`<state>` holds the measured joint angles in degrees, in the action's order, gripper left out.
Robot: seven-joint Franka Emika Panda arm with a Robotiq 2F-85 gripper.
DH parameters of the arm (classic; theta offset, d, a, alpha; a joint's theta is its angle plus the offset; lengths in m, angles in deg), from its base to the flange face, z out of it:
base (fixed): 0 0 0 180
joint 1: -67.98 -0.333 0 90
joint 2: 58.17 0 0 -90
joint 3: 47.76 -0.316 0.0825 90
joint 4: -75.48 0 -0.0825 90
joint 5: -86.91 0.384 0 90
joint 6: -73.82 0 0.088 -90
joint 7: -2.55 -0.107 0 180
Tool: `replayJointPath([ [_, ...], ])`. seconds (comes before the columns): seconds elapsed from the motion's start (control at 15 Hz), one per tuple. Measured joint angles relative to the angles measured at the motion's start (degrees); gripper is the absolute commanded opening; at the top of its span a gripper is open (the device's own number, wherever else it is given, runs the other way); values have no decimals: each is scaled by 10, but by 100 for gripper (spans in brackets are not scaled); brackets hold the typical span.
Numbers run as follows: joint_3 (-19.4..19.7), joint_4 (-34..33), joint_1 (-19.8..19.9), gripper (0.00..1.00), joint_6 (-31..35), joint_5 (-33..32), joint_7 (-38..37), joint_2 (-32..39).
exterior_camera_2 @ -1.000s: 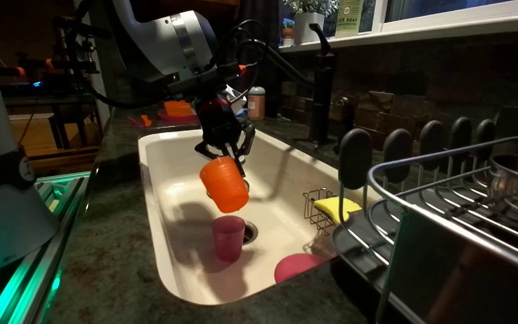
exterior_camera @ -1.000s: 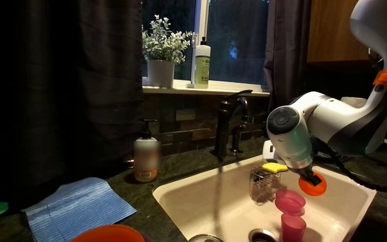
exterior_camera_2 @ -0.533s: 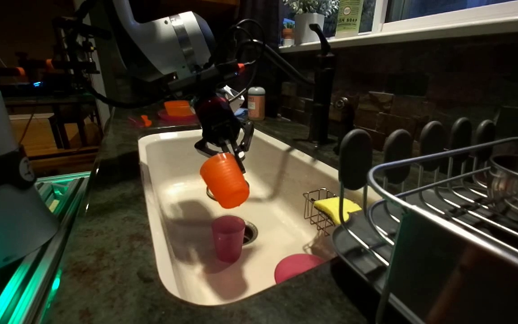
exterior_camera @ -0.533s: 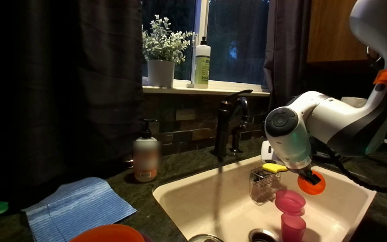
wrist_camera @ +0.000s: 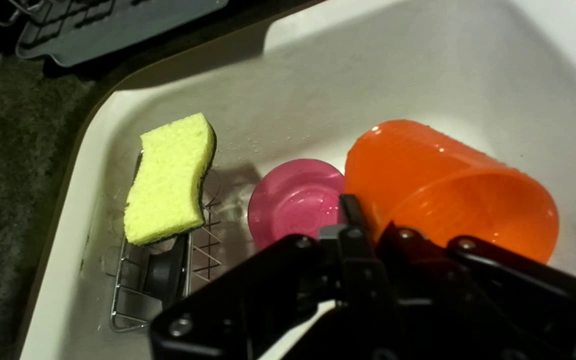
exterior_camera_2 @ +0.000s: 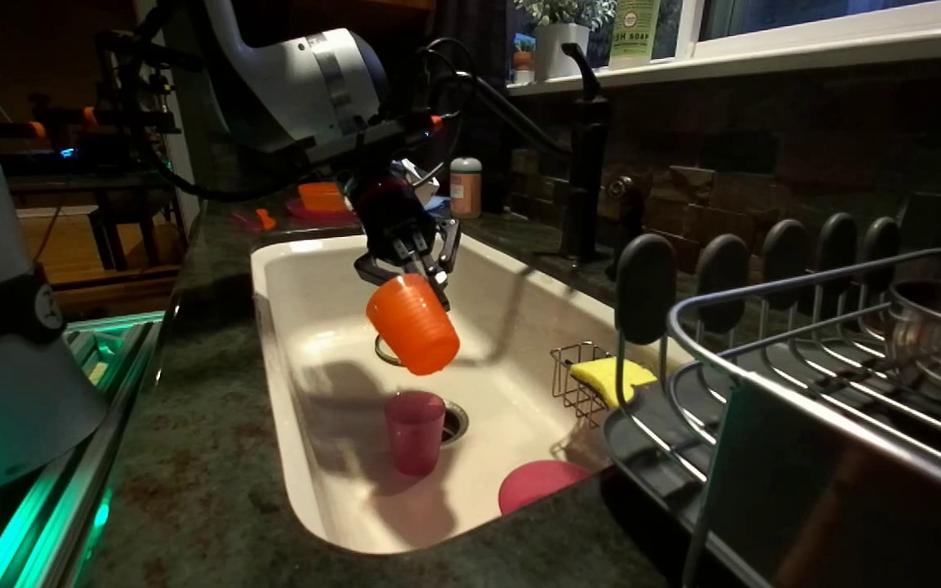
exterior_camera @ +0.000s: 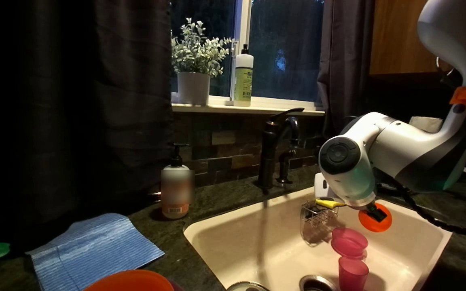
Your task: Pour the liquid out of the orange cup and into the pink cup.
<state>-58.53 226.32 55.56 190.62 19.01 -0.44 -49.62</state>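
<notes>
The orange cup (exterior_camera_2: 413, 322) hangs tilted inside the sink, with my gripper (exterior_camera_2: 430, 286) shut on its wall near one end. In the wrist view the orange cup (wrist_camera: 413, 155) lies aslant to the right of the black finger (wrist_camera: 350, 207); the other finger is mostly dark against it. Upright on the sink floor stands the pink cup (exterior_camera_2: 415, 433), below the orange cup and apart from it; the pink cup (exterior_camera: 353, 273) shows in both exterior views. It is out of sight in the wrist view. No flowing liquid can be made out.
A pink bowl (wrist_camera: 295, 200) lies in the sink (exterior_camera_2: 274, 392) near a wire caddy with a yellow sponge (wrist_camera: 170, 177). A dark faucet (exterior_camera_2: 585, 163) rises behind the rim. The dish rack (exterior_camera_2: 703, 302) borders the sink. An orange dish (exterior_camera: 132, 281) sits on the counter.
The orange cup has risen slightly over the pink cup, still held. The wrist has dipped and turned a little, covering more of the sponge in an exterior view. The pink cup has not moved.
</notes>
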Motion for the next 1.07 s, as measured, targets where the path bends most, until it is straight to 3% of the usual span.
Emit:
replayJointPath([
  [1.07,-16,-28,-5,1,-29,-31,-1,57],
])
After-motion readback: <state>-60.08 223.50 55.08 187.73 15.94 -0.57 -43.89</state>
